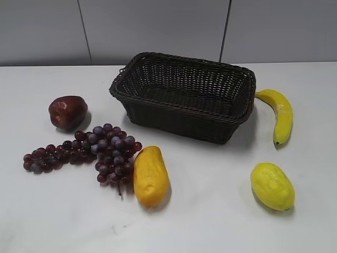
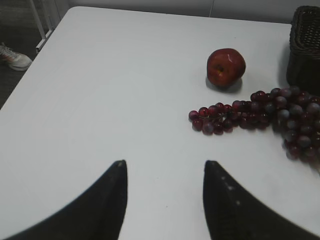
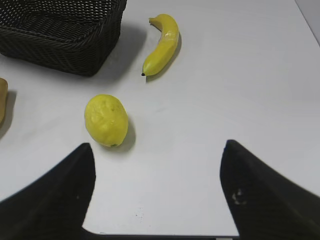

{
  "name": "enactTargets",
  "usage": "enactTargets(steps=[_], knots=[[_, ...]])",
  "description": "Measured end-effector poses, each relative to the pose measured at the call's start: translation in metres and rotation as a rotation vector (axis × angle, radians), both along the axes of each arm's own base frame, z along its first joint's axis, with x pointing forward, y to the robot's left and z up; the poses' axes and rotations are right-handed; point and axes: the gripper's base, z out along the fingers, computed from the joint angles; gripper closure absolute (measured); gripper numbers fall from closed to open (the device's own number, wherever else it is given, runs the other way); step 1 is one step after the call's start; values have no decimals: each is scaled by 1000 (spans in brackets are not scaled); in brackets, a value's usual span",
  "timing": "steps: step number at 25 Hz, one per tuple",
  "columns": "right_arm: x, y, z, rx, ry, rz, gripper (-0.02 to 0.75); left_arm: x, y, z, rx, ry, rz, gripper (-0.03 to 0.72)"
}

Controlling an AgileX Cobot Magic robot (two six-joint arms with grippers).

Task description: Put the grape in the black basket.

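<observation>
The black basket (image 1: pixel 184 95) stands empty at upper centre as the target, the grape (image 1: pixel 87 150) lies at lower left beside the apple (image 1: pixel 67 112), nearest the left gripper (image 2: pixel 164 167), so both it and the right gripper (image 3: pixel 157 147) hover with jaws apart, empty.

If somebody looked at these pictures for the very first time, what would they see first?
Probably the big black basket at the back middle of the white table, with nothing in it. Next, the grape, a long dark bunch at front left, lying between the dark red apple and an orange-yellow fruit.
</observation>
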Motion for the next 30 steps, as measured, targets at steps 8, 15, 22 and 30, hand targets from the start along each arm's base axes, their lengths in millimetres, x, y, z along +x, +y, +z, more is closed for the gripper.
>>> enactTargets(steps=[8, 15, 22, 30], knots=[[0, 0, 0, 0, 0, 0, 148, 0, 0, 1, 0, -7, 1, 236], [0, 0, 0, 0, 0, 0, 148, 6, -2, 40, -56, -317, -6, 247], [0, 0, 0, 0, 0, 0, 148, 59, 3, 68, -25, -231, -2, 257], [0, 0, 0, 0, 0, 0, 148, 147, 8, 99, -5, 9, -58, 258]])
